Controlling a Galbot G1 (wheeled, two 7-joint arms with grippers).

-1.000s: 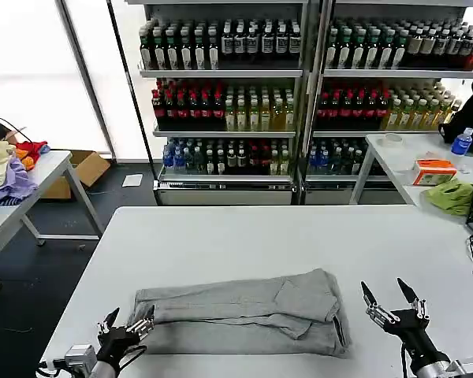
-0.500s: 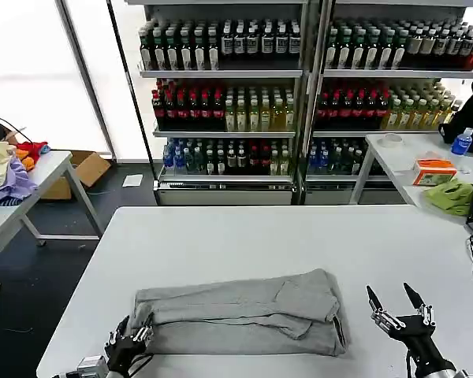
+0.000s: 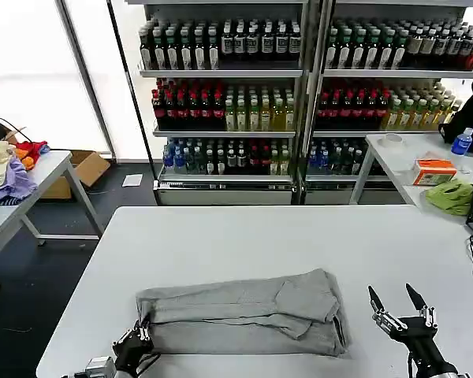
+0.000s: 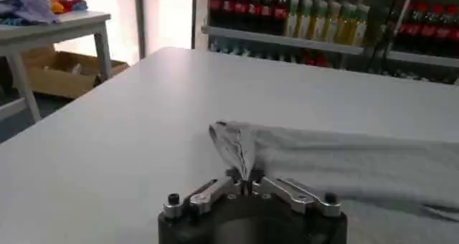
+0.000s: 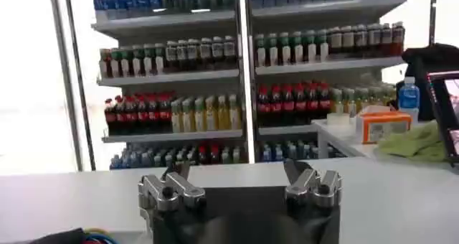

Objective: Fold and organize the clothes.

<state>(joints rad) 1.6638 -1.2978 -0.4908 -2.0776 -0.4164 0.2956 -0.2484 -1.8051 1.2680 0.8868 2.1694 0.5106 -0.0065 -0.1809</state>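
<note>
Down and back goes the left gripper [image 3: 138, 337]: a second ago it stood splayed beside the trousers' corner, and now it sits lower at the bottom left of the head view, pinched on that corner. Big white table [image 3: 244, 236] fills the lower half of the frame, and the folded grey trousers lie across its near centre, long side running left to right. From the head view the grasp is just a dark knuckle at the fabric's edge; the left wrist view settles it, fingers [image 4: 247, 184] closed together on a raised tuft of cloth. Over at the bottom right, the right gripper [image 3: 400, 303] has barely moved, hovering clear of the trousers, prongs spread wide apart.
</note>
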